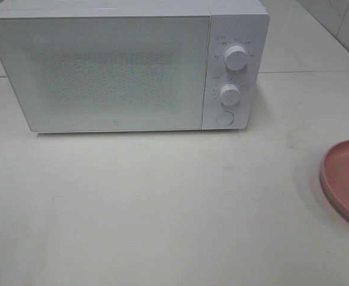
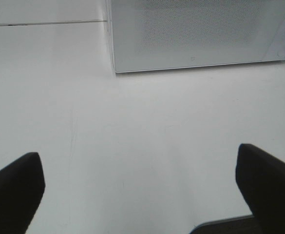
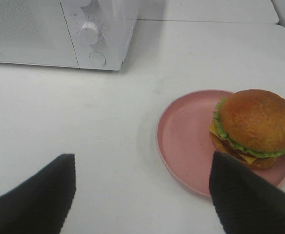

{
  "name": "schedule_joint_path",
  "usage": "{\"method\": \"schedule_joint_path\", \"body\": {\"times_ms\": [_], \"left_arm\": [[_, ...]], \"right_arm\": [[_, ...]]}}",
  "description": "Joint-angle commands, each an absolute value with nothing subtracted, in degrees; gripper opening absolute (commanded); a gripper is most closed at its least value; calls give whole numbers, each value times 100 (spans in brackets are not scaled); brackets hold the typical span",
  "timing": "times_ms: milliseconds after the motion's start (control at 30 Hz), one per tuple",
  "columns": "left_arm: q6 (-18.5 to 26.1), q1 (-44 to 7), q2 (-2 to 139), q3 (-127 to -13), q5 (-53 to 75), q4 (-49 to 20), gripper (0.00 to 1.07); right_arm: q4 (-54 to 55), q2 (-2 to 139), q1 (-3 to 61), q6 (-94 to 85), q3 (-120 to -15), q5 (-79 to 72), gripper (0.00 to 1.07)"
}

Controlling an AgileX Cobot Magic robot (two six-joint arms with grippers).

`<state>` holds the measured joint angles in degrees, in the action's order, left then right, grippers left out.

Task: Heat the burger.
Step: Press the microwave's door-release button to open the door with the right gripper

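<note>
The burger (image 3: 256,127), with a glossy brown bun, green lettuce and yellow cheese, sits on a round pink plate (image 3: 183,139) in the right wrist view. My right gripper (image 3: 141,187) is open above the table, with the burger just beyond one black finger (image 3: 247,197). In the exterior high view only the plate's rim (image 1: 344,179) shows at the right edge; the burger is cut off there. The white microwave (image 1: 129,62) stands at the back with its door shut. My left gripper (image 2: 140,180) hangs open over bare table, its fingers wide apart, facing the microwave (image 2: 200,31).
The microwave has two white knobs (image 1: 235,58) and a round button (image 1: 224,118) on its right panel. A seam between table sections (image 1: 308,72) runs behind it. Neither arm shows in the exterior high view.
</note>
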<state>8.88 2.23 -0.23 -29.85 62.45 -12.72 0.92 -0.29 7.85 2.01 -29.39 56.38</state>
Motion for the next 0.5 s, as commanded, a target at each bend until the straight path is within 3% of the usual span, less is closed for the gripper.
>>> {"method": "schedule_joint_path", "body": {"times_ms": [33,500], "left_arm": [[888,246,-166,-2968,6159,-1324,100],[888,246,-166,-2968,6159,-1324,100]], "right_arm": [[92,69,733,264,-3105,5397,75],[92,1432,733,269,-3117,4223,75]]}}
